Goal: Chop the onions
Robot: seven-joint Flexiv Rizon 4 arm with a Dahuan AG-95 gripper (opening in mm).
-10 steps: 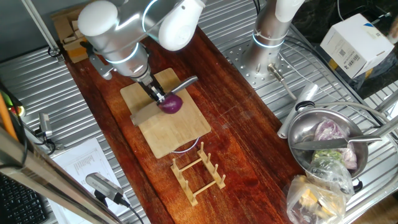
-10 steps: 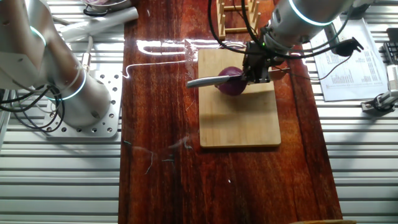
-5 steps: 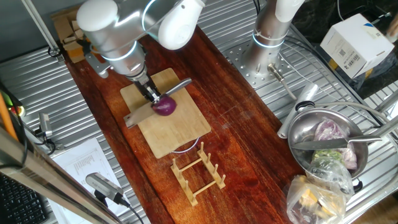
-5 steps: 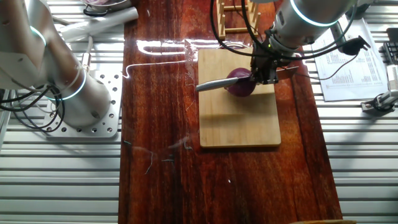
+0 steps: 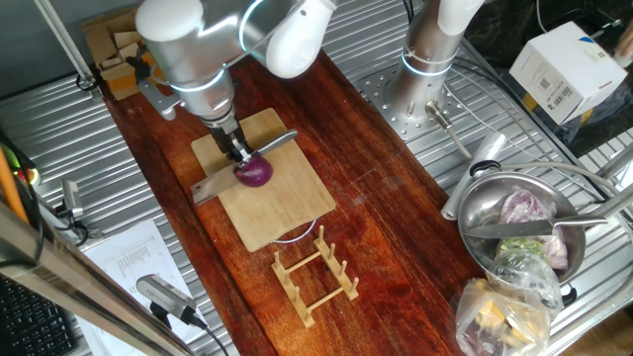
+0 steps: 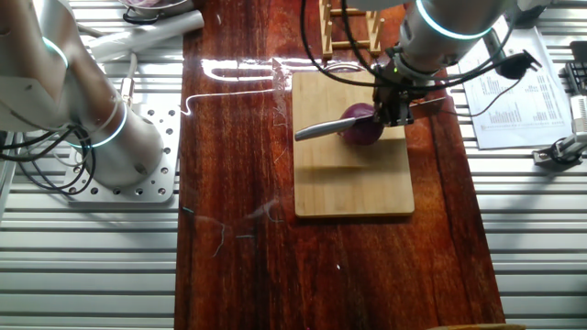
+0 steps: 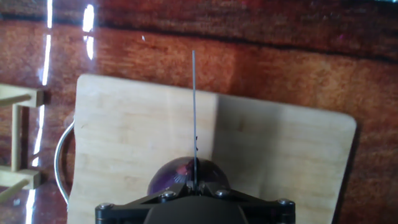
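Jaws clamp a knife [image 6: 323, 127], its blade set in the onion [image 5: 254, 173] just below them, on a bamboo board [image 5: 282, 210] atop the dark wooden tabletop [image 5: 396, 218].

Light was bright and even across both fixed views, which stayed sharp. Strong white glare streaked the glossy wooden tabletop [image 6: 229, 69] and showed again at my hand view's upper left. The cutting board [image 7: 124, 137] carried a soft shadow over its right half. My own housing sat dark, slightly blurred.
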